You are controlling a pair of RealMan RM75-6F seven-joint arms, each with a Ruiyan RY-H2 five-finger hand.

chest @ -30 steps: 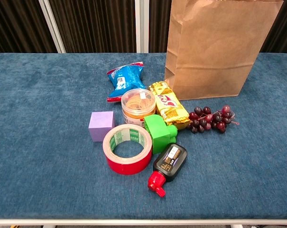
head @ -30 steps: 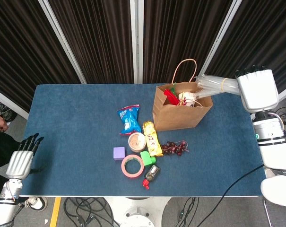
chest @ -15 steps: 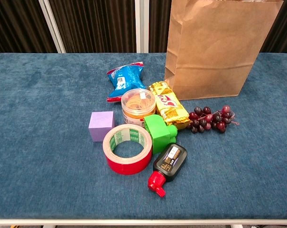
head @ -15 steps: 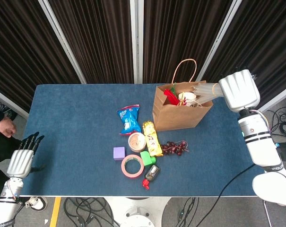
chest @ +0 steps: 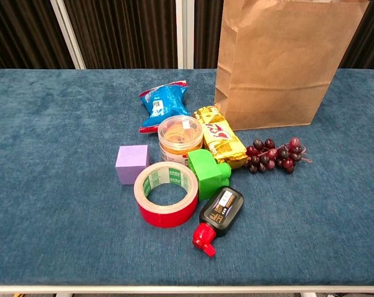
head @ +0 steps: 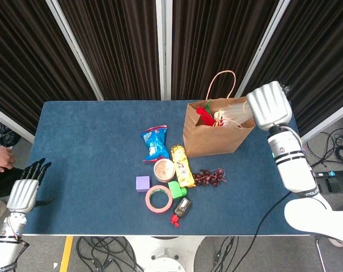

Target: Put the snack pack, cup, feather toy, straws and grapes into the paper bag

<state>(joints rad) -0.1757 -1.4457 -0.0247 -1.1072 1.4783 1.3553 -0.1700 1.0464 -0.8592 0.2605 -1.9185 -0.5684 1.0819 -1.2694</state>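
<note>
Brown paper is the target: the paper bag (head: 218, 135) stands upright at the far right of the blue table (head: 86, 147), mouth up and its handle arched above the back edge, so things can be dropped in from overhead. We have our right hand (head: 268, 106) at the bag's right rim, its back toward the head camera, with the straws (head: 234, 115) running from it into the opening. We judge the hand is holding their outer ends, lowering the bundle at a slant so the tips go in first (the fingers themselves are hidden beneath the hand, so we cannot tell how tight the grasp is). Inside the mouth we see something red, which we take for the feather toy (head: 203, 114), and a pale shape beside it that may be the cup; we cannot be sure.

The grapes (chest: 276, 154) lie on the cloth just in front of the bag, well placed for a short lift. The task does not say which is the snack pack, the blue packet (chest: 163, 103) or the yellow packet (chest: 220, 137); both lie outside the bag, the yellow one touching a green block (chest: 209, 172).

Our left hand (head: 25, 192) hangs off the table's left edge, fingers straight, slightly apart and holding nothing, parked well apart from the clutter so it does not disturb it.
</note>
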